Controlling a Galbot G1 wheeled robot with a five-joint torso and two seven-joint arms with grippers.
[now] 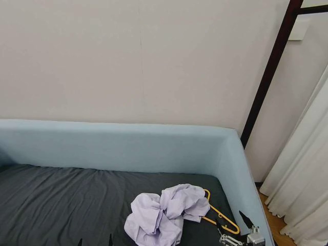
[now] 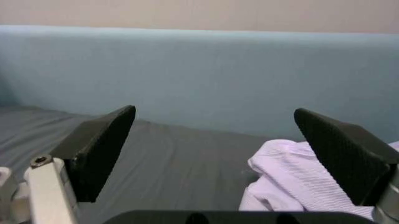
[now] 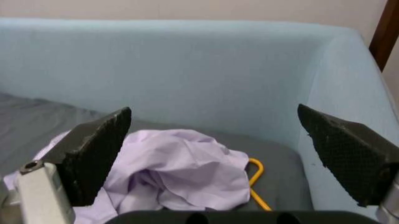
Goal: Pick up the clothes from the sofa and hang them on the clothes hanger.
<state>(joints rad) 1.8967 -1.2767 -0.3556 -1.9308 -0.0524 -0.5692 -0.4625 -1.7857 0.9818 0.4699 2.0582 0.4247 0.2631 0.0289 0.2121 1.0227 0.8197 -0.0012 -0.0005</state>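
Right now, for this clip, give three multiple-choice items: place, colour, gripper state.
1. Where does the lavender shirt lie? A) on the sofa seat, near its right end B) on the floor C) on the backrest
2. What colour is the hanger? A) white B) orange-yellow C) black
3. How do the jaws of the right gripper stand? A) shut on the shirt B) shut on the hanger C) open, empty
Answers: 1 A, it is bunched on the dark seat; 2 B, it pokes out from under the shirt; 3 C, they are spread wide, gripping nothing.
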